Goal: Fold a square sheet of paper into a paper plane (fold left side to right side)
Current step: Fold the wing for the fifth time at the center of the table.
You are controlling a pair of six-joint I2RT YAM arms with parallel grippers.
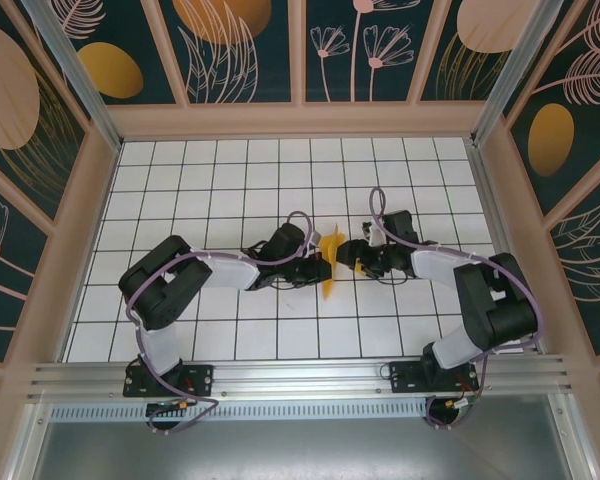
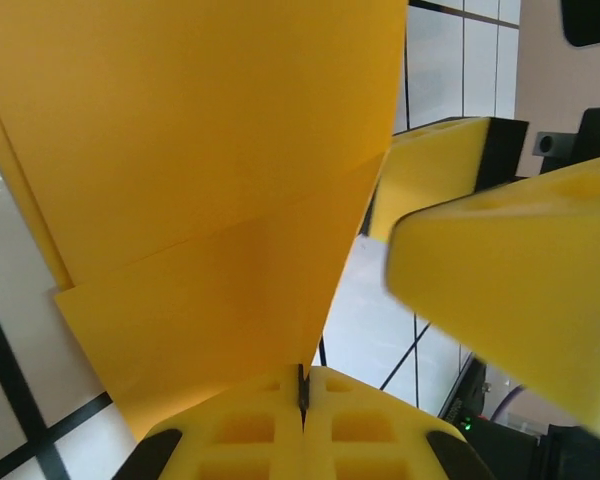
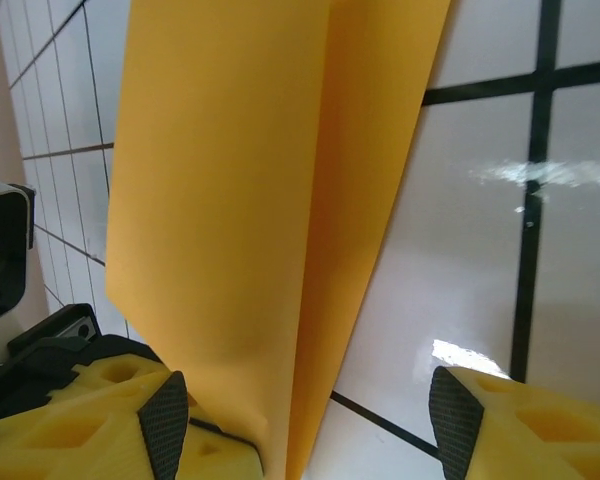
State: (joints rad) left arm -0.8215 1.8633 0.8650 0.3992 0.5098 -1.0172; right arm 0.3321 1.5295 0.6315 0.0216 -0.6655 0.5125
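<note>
Left arm [image 1: 210, 272] reaches from its base across the white grid table [image 1: 230, 180] toward the middle.

Left gripper [image 1: 318, 268] sits just left of centre. On its wrist camera I see its yellow fingers [image 2: 370, 430] pressed together, seam tight, with the bottom edge of the orange paper [image 2: 210, 200] pinched in that seam. The paper is folded. A crease line runs across it and a second layer shows along its left edge.

From the top camera the orange paper [image 1: 332, 262] stands up off the table near the centre, between the two grippers. It reads as a narrow, roughly upright shape, wider at the top. I cannot tell whether its lower tip touches the tiles.

Right gripper [image 1: 352, 258] is just to the right of the paper, facing the left one. On its wrist camera its jaws are spread wide, and the paper [image 3: 260, 200] rises between them, close to the finger [image 3: 110, 420] at the frame's left and well apart from the other. I cannot tell whether it touches that finger. A centre crease runs the length of the sheet.

Right arm [image 1: 450, 270] bends back toward its base at the near edge.
</note>
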